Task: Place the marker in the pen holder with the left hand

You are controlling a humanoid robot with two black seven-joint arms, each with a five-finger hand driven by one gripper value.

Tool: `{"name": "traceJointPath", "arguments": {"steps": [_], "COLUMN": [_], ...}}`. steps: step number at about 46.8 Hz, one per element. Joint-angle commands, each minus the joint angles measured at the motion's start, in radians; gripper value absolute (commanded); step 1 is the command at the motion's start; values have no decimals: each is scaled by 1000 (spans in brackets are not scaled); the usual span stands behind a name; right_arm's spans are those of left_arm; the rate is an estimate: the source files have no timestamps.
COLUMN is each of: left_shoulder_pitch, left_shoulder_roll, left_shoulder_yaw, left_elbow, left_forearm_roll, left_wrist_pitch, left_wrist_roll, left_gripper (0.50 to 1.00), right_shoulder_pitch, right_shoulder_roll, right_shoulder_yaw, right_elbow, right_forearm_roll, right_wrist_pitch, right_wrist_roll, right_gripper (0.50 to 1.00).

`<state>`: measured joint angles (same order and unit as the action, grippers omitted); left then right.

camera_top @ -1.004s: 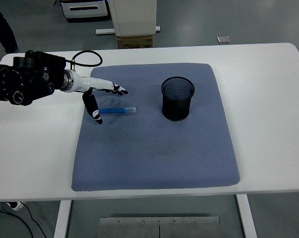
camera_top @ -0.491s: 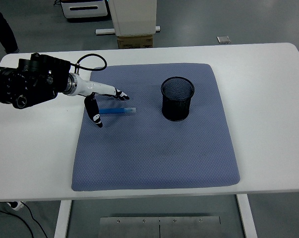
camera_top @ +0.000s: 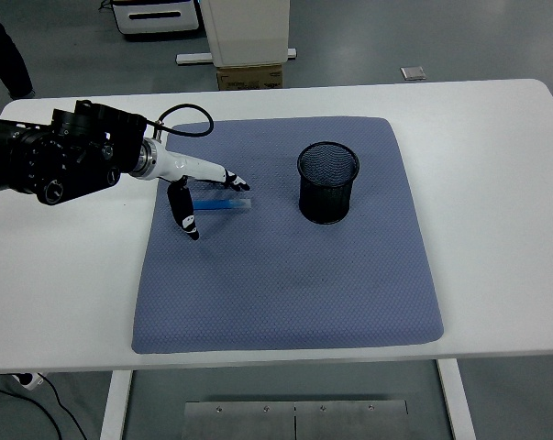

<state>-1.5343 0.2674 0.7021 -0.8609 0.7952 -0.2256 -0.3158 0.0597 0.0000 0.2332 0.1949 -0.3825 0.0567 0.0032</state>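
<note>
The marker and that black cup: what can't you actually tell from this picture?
- Marker: head view; the left hand covers its left end, so whether any finger touches it is unclear.
- Pen holder: its mesh wall hides most of its inside; its contents can't be confirmed.
- Right arm: outside the picture.
- Left arm: cut off by the left edge.

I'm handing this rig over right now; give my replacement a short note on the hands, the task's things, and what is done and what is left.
Left hand: open, fingers spread over the blue marker, not gripping it.
Right hand: not in view.
Marker: lies flat on the blue-grey mat, left of the black mesh pen holder.
Pen holder: upright on the mat; no marker in it.
Done: hand brought to the marker.
Left: grasp the marker, lift it, carry it right and drop it into the pen holder.
</note>
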Motion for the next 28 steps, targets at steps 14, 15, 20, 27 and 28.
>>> {"name": "traceJointPath", "arguments": {"steps": [14, 15, 20, 27, 28], "left_shoulder_pitch": [0, 2, 2, 2, 2], "left_shoulder_roll": [-7, -5, -5, -8, -10], "left_shoulder_yaw": [-1, -1, -1, -1, -1], "left_elbow": [2, 2, 8, 10, 10], "left_forearm_roll": [73, 81, 88, 90, 90], "left_wrist_pitch": [3, 3, 3, 8, 8], "left_wrist_roll": [1, 1, 1, 32, 34], "left_gripper": [1000, 1000, 1000, 1000, 1000], "right_shoulder_pitch": [0, 0, 0, 0, 0], "right_shoulder_roll": [0, 0, 0, 0, 0], "right_shoulder_yaw": [0, 0, -2, 0, -2], "right_elbow": [0, 1, 0, 0, 0], "right_forearm_roll": [1, 1, 1, 1, 1], "right_wrist_pitch": [-1, 0, 0, 0, 0], "right_wrist_roll": [0, 0, 0, 0, 0], "right_gripper": [1000, 1000, 1000, 1000, 1000]}}
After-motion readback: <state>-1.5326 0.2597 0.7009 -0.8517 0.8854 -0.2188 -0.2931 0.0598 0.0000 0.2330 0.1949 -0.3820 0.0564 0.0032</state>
